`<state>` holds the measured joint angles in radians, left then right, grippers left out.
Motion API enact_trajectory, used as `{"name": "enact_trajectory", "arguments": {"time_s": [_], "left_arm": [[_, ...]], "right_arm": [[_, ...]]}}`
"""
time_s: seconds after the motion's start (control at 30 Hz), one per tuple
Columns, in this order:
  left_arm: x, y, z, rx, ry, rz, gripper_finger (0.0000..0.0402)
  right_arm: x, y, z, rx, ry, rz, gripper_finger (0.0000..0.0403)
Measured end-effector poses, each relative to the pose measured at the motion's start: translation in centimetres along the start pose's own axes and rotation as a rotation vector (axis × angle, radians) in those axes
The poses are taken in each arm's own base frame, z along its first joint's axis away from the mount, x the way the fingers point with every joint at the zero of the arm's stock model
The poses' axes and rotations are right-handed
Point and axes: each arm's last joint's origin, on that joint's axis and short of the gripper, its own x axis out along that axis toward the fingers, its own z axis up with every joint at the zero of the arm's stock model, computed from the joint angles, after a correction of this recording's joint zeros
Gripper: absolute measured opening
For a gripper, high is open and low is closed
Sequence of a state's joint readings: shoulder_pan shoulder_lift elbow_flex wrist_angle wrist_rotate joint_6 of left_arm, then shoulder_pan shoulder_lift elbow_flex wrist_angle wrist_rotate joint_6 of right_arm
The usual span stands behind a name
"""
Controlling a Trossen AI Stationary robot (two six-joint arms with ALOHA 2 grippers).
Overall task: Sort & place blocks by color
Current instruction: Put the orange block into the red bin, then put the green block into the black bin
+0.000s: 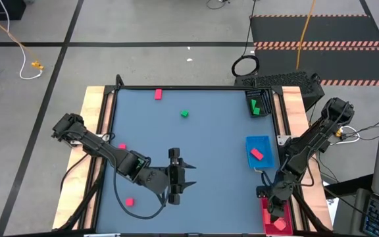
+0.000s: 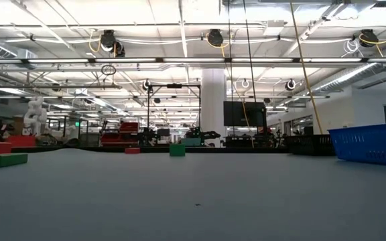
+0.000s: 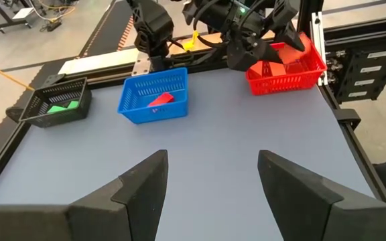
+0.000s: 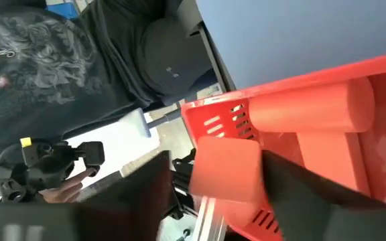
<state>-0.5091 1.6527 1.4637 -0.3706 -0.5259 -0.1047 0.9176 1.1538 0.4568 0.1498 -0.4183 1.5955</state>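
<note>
Right hand (image 1: 276,209), over the red tray (image 1: 269,224), seems to be releasing a salmon block (image 4: 225,171); left hand (image 1: 188,175) wide, empty. Next: fetch another block.

Red blocks (image 1: 158,95), green blocks (image 1: 184,113) — red (image 3: 283,73), blue (image 1: 258,142), black baskets (image 3: 52,106).

Three baskets line the mat's (image 1: 196,131) right side: one black (image 1: 258,103), one blue (image 1: 259,151), one red (image 1: 274,220). Loose on the mat lie three red blocks (image 1: 158,95) (image 1: 122,146) (image 1: 129,202) and two green blocks (image 1: 185,113). The blue basket holds one red block (image 1: 256,154). Two arms reach over the mat.
</note>
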Motion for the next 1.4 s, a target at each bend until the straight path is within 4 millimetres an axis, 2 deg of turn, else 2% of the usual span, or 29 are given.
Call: {"name": "enact_trajectory", "arguments": {"time_s": [0.13,0.23,0.57,0.77,0.93,1.07,1.23,1.4], "left_arm": [[0.0,0.0,0.0,-0.003,0.0,0.0,0.0235],[0.0,0.0,0.0,-0.003,0.0,0.0,0.0235],[0.0,0.0,0.0,-0.004,0.0,0.0,0.0234],[0.0,0.0,0.1,-0.006,-0.007,-0.001,0.0234],[0.0,0.0,0.1,-0.006,-0.012,-0.001,0.0234],[0.0,0.0,0.1,-0.003,-0.013,0.014,0.0235],[0.0,0.0,0.0,0.003,-0.005,0.025,0.0234],[0.1,0.2,0.0,-0.001,-0.002,0.045,0.0234]], "right_arm": [[0.0,0.0,0.0,0.003,-0.003,-0.004,0.0292],[0.0,-0.1,0.0,0.006,-0.003,-0.011,0.0318],[-0.1,0.1,0.1,-0.047,-0.006,0.012,0.0311],[-0.7,0.9,1.4,-0.16,-0.077,0.1,0.0308],[-1.7,2.0,3.1,-0.308,-0.202,0.203,0.0308],[-2.5,2.0,4.6,-0.446,-0.371,0.178,0.0308],[-3.8,1.8,6.6,-0.726,-0.661,0.018,0.0308],[-5.8,1.9,9.0,-0.982,-1.011,-0.267,0.0308]]}}
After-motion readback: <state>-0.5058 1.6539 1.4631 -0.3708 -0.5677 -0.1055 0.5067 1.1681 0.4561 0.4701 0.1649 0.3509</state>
